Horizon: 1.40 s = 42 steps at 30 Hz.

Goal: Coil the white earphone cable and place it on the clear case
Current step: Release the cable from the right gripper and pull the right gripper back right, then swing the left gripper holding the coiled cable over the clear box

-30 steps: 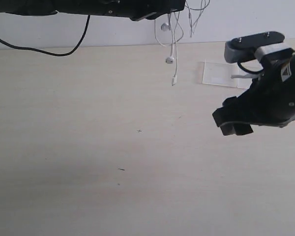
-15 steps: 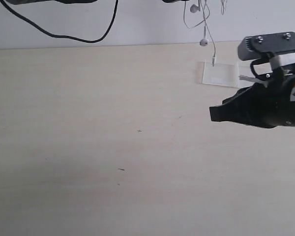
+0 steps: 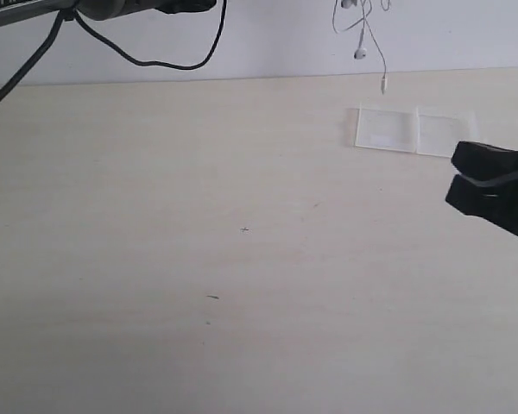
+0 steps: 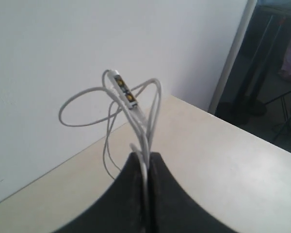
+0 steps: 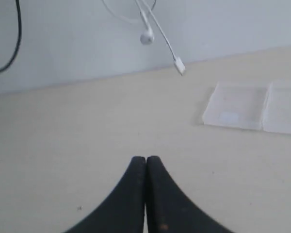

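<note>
A thin white earphone cable (image 3: 360, 53) is hanging in loose loops, pinched in the left hand (image 4: 146, 160), with one earbud and the small plug dangling free. A flat clear plastic case (image 3: 414, 131) of two joined square halves is lying flat on the pale surface (image 3: 198, 259), apart from the plug.

Tabletop (image 3: 155, 259): pale, faint wood grain. Clear case (image 3: 414, 131) lies flat on it at 2 o'clock from centre, near the far edge, two square halves side by side. Dark speck (image 3: 244, 229) near centre; short dark fleck (image 3: 212, 297) at 7 o'clock.
</note>
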Each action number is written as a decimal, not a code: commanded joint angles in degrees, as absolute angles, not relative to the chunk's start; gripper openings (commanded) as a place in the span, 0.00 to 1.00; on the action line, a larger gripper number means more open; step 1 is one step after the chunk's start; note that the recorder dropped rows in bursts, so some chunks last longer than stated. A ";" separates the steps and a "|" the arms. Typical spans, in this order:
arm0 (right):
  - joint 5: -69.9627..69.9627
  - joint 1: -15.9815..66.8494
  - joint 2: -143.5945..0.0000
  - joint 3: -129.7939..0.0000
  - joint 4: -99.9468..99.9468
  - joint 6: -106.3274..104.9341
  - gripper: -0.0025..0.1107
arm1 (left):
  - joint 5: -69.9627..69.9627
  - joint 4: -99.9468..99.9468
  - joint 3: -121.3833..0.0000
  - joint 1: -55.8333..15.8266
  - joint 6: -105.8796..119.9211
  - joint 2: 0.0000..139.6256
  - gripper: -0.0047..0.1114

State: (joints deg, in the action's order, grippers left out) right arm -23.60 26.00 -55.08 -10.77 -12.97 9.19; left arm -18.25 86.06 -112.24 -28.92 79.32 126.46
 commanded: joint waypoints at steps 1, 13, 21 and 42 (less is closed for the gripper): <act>-32.94 26.02 -50.74 -6.71 -7.91 9.19 0.02 | -16.66 86.02 -112.81 -29.39 79.35 126.72 0.04; -37.30 26.02 -45.44 -3.80 9.99 11.27 0.02 | -13.98 85.96 -110.94 -31.40 78.78 126.08 0.04; -32.57 26.02 -45.44 -3.80 6.39 10.16 0.02 | -14.75 86.22 -109.59 -31.40 78.55 126.21 0.04; -26.72 26.02 -45.44 -3.80 0.00 11.36 0.02 | 5.67 89.92 -122.83 -41.07 87.79 136.88 0.04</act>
